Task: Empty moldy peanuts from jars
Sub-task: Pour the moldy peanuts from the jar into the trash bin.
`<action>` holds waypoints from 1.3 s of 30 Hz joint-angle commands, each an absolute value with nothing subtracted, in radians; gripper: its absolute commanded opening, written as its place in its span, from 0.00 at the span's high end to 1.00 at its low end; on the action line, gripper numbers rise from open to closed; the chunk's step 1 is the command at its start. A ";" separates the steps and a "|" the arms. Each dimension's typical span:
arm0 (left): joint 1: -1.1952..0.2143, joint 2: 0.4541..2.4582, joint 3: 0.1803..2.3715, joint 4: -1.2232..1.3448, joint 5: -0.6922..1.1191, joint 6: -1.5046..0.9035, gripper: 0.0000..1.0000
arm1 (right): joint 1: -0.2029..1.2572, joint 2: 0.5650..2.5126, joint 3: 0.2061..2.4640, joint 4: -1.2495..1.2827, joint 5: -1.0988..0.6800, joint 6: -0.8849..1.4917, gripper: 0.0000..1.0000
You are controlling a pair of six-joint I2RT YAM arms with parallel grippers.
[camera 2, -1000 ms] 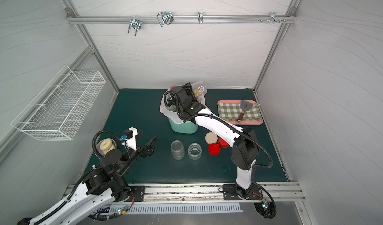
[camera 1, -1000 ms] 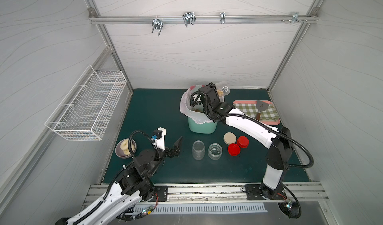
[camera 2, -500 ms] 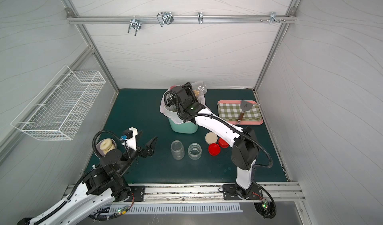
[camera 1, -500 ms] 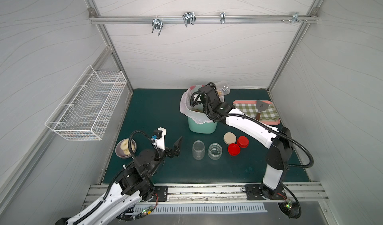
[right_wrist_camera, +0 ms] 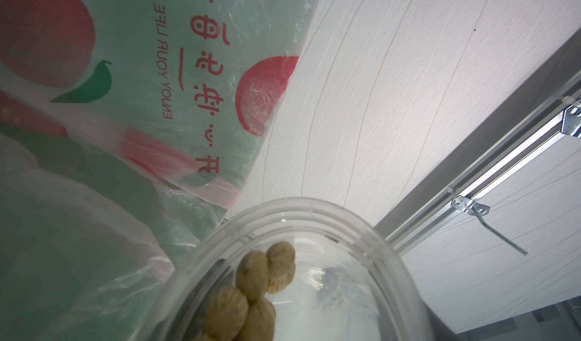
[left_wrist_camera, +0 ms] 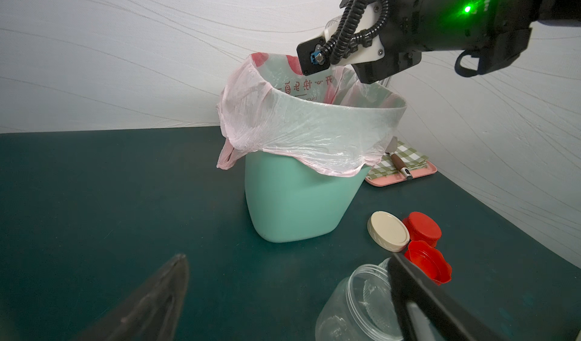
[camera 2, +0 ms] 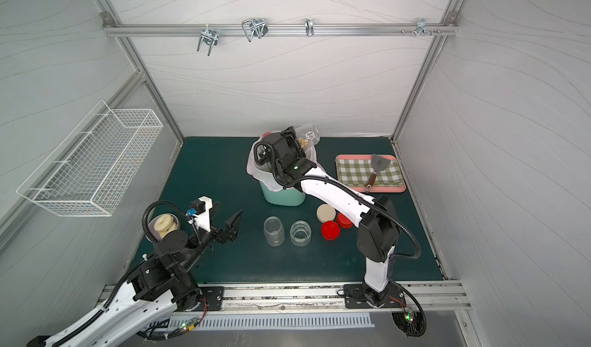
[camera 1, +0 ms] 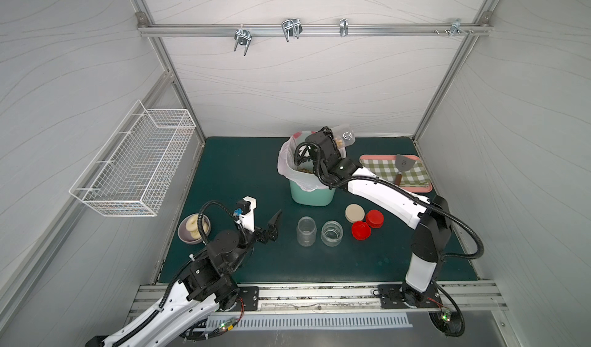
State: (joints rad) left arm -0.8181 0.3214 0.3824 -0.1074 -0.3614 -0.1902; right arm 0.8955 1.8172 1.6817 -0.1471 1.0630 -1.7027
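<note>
Jar (camera 1: 345, 136) barely shifted, right tool (camera 1: 334, 140) gripping it, tan peanuts (right_wrist_camera: 254, 279) inside, left tool (camera 2: 227, 211) wide

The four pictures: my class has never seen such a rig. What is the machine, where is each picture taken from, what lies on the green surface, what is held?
Two robot arms with pincer grippers stand at a green mat. Two pictures look down from overhead; two come from cameras on the arms' wrists. On the mat: a bin lined with a bag, two empty jars, a beige lid, two red lids, a tray with a spatula, a bowl of donuts. The right gripper holds a third jar tilted over the bin, a few peanuts inside. The left gripper is open and empty.
</note>
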 commanded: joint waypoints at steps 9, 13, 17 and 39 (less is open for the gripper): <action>-0.815 0.305 0.402 -0.080 -0.360 -0.183 0.00 | 0.904 1.818 1.674 -0.136 1.095 -1.749 1.00; -0.816 0.305 0.402 -0.081 -0.360 -0.181 0.00 | 0.903 1.821 1.673 -0.143 1.097 -1.748 1.00; -0.815 0.305 0.403 -0.081 -0.360 -0.181 0.00 | 0.904 1.826 1.675 -0.158 1.097 -1.750 1.00; -0.815 0.284 0.396 -0.087 -0.366 -0.173 0.00 | 0.902 1.838 1.696 -0.185 1.097 -1.753 1.00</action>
